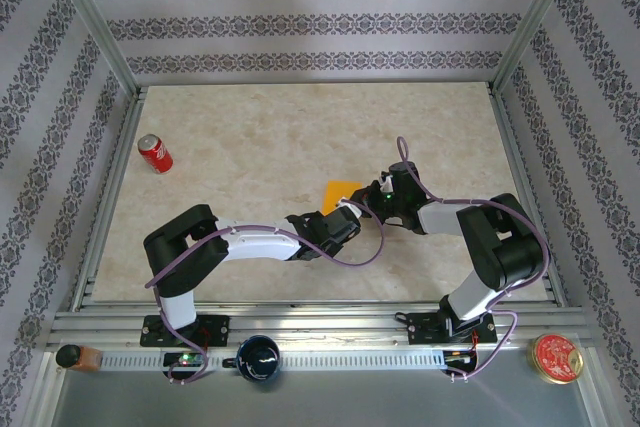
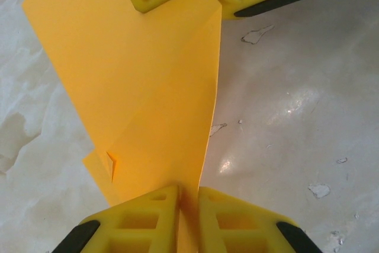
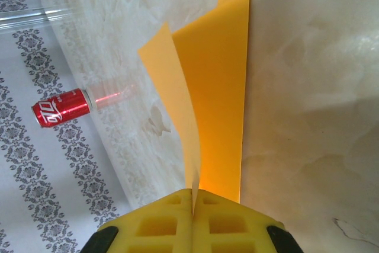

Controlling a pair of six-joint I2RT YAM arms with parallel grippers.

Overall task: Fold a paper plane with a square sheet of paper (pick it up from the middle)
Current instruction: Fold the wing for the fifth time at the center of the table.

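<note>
The left gripper (image 2: 188, 192) is part open around the near end of the square sheet of paper (image 2: 148, 87). The sheet is folded over on itself, and its crease runs straight ahead from the fingertips to the right gripper (image 3: 192, 194), which pinches the far end, jaws tight. Ahead of the right gripper the two layers splay apart; the red soda can (image 3: 61, 108) lies well off to its left.

White-and-black arms (image 1: 252, 244), purple cables (image 1: 366, 251), yellow latticed claw fingers (image 2: 142, 220) — black-backed

One folded paper sheet (image 1: 342, 190), one red can (image 1: 154, 153), one dark mug (image 1: 258, 359), one red-lidded tin (image 1: 556, 358) — two arms (image 1: 255, 244) (image 1: 445, 219).
</note>
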